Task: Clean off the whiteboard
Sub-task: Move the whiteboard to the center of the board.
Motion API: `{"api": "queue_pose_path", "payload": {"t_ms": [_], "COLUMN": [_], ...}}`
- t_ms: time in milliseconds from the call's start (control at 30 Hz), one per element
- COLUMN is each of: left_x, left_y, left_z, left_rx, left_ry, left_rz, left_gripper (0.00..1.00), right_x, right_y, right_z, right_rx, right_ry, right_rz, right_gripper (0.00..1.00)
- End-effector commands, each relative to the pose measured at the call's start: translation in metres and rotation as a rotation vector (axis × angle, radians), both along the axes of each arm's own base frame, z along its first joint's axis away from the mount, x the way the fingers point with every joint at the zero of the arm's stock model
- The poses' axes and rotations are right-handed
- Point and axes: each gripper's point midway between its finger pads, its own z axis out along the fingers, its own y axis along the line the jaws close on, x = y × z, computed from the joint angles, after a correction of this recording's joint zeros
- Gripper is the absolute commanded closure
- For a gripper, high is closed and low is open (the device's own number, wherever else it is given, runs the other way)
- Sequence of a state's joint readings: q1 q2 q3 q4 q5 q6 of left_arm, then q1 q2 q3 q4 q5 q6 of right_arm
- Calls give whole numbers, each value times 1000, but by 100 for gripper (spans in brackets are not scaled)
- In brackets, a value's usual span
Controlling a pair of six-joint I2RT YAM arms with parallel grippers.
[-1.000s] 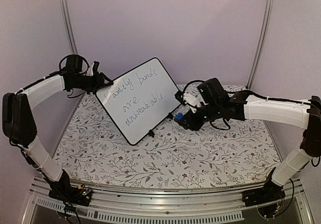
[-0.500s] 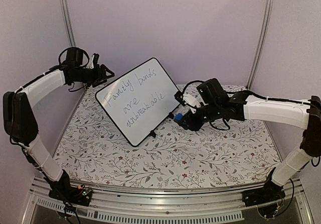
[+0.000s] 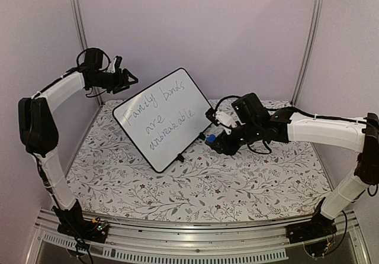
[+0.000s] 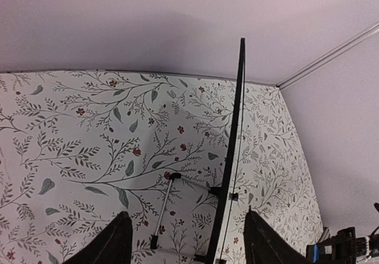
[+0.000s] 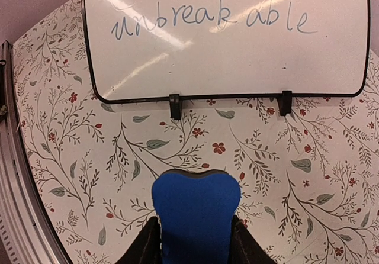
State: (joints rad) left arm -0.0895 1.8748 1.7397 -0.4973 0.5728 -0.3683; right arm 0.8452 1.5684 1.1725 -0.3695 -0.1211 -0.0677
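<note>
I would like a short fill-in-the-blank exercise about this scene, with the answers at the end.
The last word on the whiteboard is ____.
The right gripper is shut on a ____ eraser.
The left gripper is ____ and holds nothing.
Answers: unbreakable; blue; open.

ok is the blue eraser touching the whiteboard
Apart. The right wrist view shows bare patterned table between the blue eraser and the whiteboard.
</note>
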Motion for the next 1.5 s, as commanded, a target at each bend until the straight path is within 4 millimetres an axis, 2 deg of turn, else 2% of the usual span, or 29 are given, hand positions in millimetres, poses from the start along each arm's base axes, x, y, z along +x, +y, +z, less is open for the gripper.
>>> {"api": "queue_pose_path", "payload": {"t_ms": [0,133,367,633,1133,1267,1467], "left_x": [1,-1,-9,-10,-19,-22,-30], "left_y": [-16,-25,-35,-37,-48,-50,-56], "left_z": [-12,-24,-28,-38,-37,-36,-32], "left_rx": [23,31,3,4,-27,-34,-58], "left_ry": [20,34,31,47,34,33,30], "left_rz": [-70,-103,-145,-149,-195,-201,-212], "left_gripper": [37,38,45,56,85,91,94], "right_x": [1,0,1,1,3,3,3], "right_y": [3,3,3,5,9,12,17], "right_z": [10,8,7,6,-2,-2,0], "right_rx": [10,4,3,0,-12,-14,-11], "right_ry": [-18,-15,-15,-11,1,4,0], "right_rz": [-5,-6,-7,-4,8,15,25], "right_gripper": [64,64,64,64,64,64,64]}}
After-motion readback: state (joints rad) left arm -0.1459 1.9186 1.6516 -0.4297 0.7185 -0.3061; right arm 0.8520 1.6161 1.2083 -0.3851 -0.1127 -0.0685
